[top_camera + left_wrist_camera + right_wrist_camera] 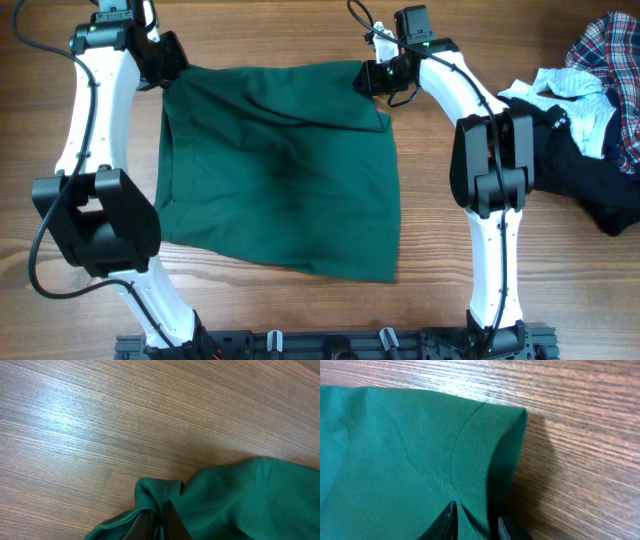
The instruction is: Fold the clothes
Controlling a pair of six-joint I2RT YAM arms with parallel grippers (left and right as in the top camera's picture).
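The dark green garment [290,170] lies spread in the middle of the wooden surface [280,30], its far left corner held up and its far edge stretched between the two hands. The left hand [168,62] sits at the far left corner. In the left wrist view, this hand [160,522] is closed tight on a bunched tuck of the green cloth [240,495], with bare wood [125,410] open ahead of it. The right hand [375,78] sits at the far right corner. Seen from its wrist, its fingers [447,520] stand on either side of the rounded corner fold [485,435], but whether they already pinch it I cannot tell. Beside that fold the wood [580,460] is bare. The garment's left edge runs close beside the left arm [95,215]. Its right edge is separated from the right arm [490,170] by a strip of bare surface. The near edge slants, with the near right corner lying lowest, close to the rail at the front. Beyond the right arm the other clothes are heaped at the surface's right edge. The plaid shirt [612,40] is farthest, the white piece [560,82] is beside it, and the black garment [590,185] is nearest, touching the arm's elbow as seen from overhead.
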